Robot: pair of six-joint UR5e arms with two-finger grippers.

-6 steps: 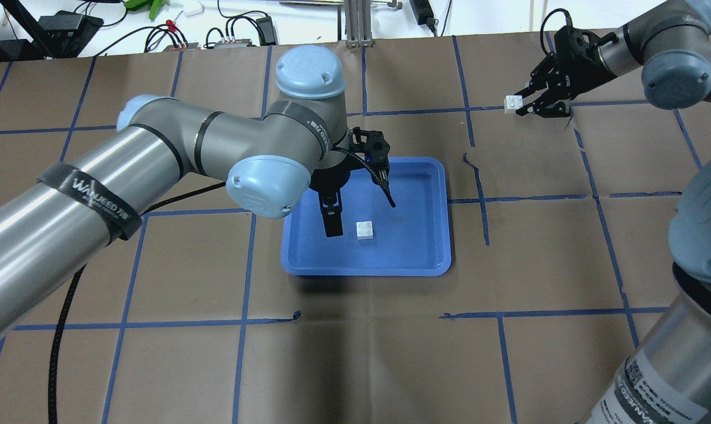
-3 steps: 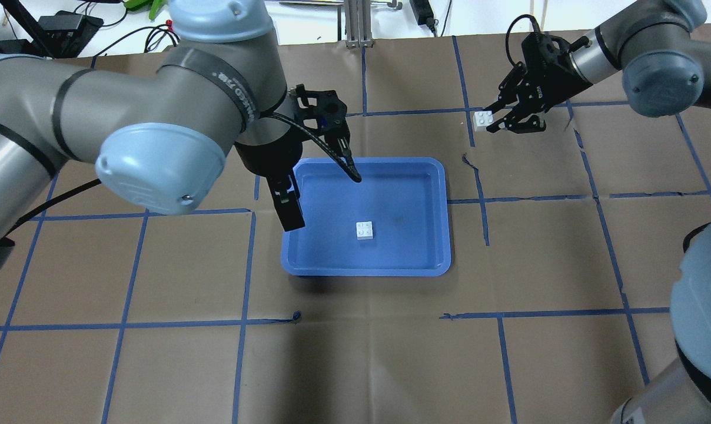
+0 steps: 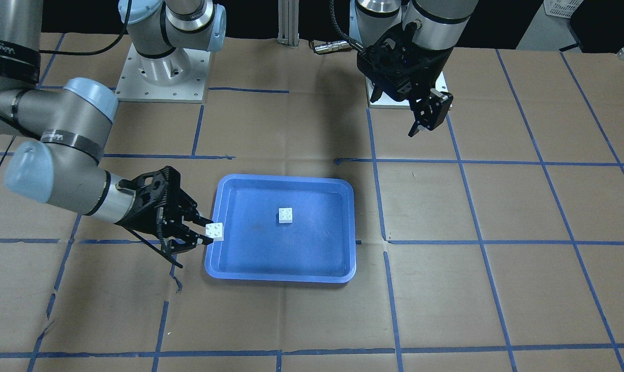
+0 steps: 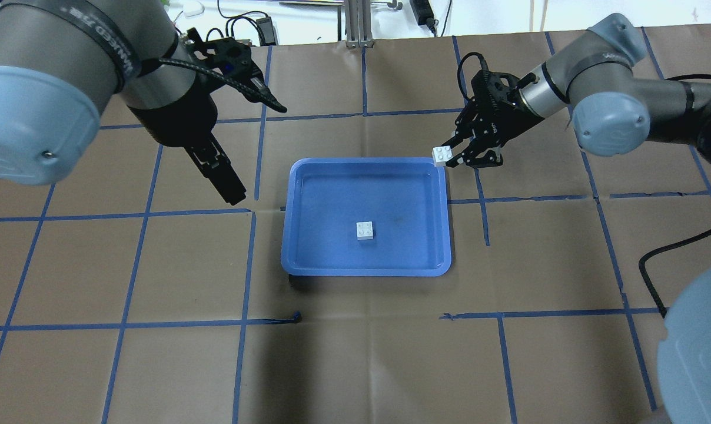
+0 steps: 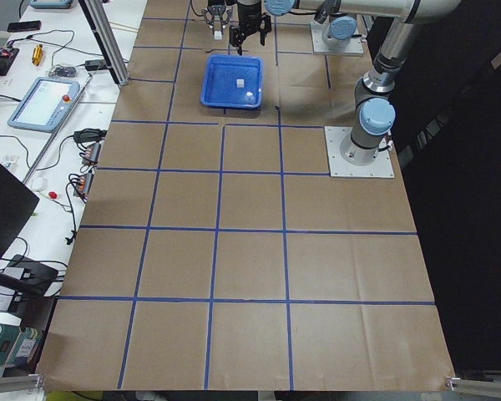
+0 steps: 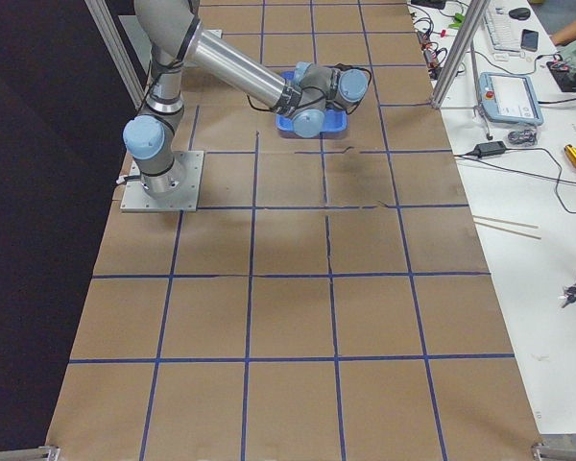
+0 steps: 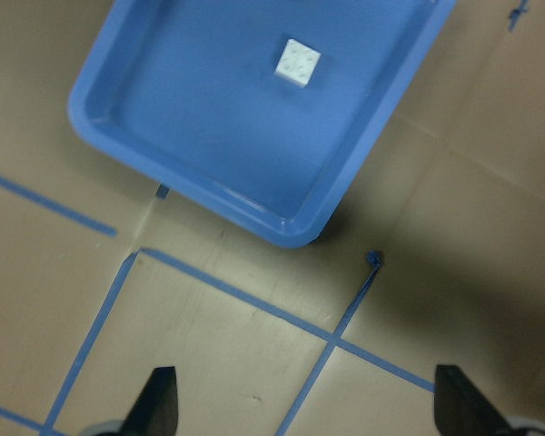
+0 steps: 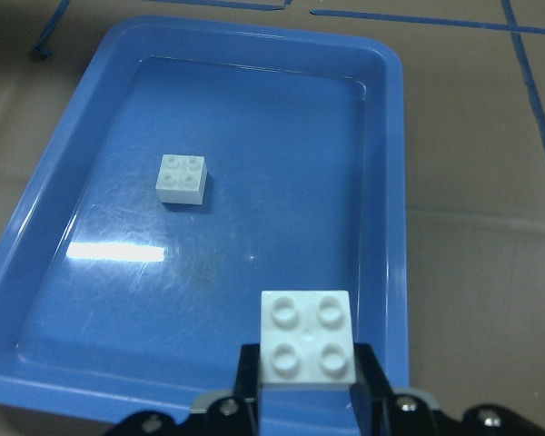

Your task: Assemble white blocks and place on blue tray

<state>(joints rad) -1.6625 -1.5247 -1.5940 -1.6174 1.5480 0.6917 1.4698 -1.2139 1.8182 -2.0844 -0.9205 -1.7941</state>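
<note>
The bench is lying under brown paper crossed by a grid of blue tape lines. The left arm is reaching in high over the bench's left half, and the right arm is stretching in from the right side toward the middle.

The blue tray is sitting flat near the centre of the bench, between the two arms.

The left end effector is hanging above bare bench, off the tray's far-left corner and well clear of its rim. Its fingers are spreading wide apart with nothing between them; in the left wrist view the two fingertips are showing at opposite sides of the bottom edge, with only paper and tape beneath.

The right end effector is pointing toward the tray, at its far-right corner. It is clamping one white block between its fingertips, studs facing up. In the right wrist view this block is hanging over the tray's rim at that side.

The other white block is resting on the tray floor, close to the middle, studs up, well apart from the gripped one and touching neither end effector.
</note>
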